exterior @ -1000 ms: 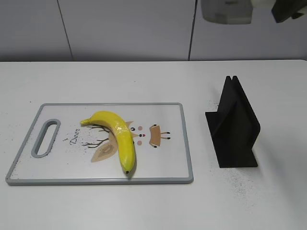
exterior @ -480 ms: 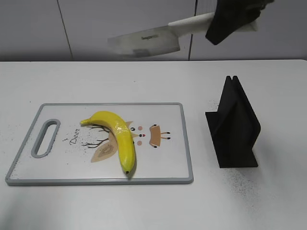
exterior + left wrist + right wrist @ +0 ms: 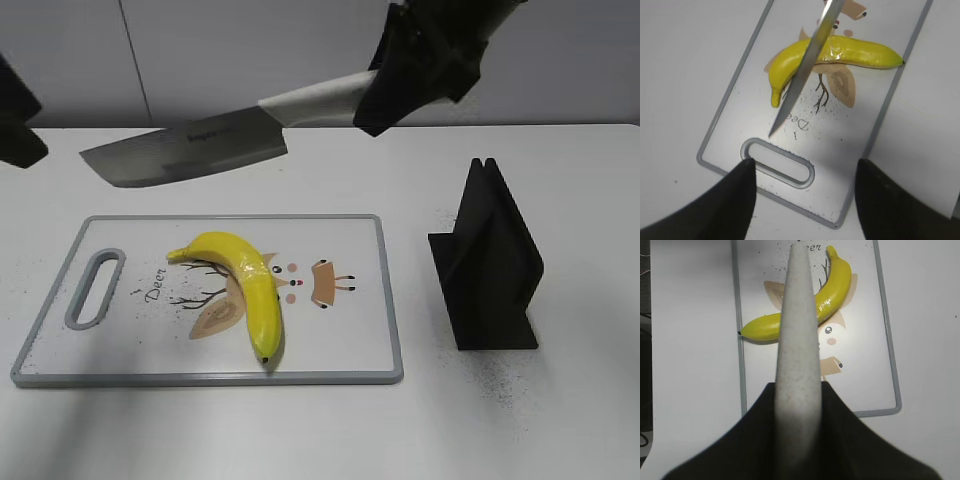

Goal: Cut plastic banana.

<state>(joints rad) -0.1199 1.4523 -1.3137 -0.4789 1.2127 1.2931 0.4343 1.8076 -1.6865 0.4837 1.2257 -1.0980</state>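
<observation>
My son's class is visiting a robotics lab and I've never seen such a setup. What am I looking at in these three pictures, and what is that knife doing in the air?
This is a robot with two arms, each ending in a pincer. One picture is taken from in front of the table; the other two come from small cameras on the arms' wrists, looking down.

On the white table lies a cutting board printed with a deer drawing, and on it a yellow plastic banana. To the right stands a black knife stand.

The right pincer is shut on the pale handle of a cleaver, held in the air above the board and not touching the banana. The left pincer hovers open near the board's handle end, holding nothing.
</observation>
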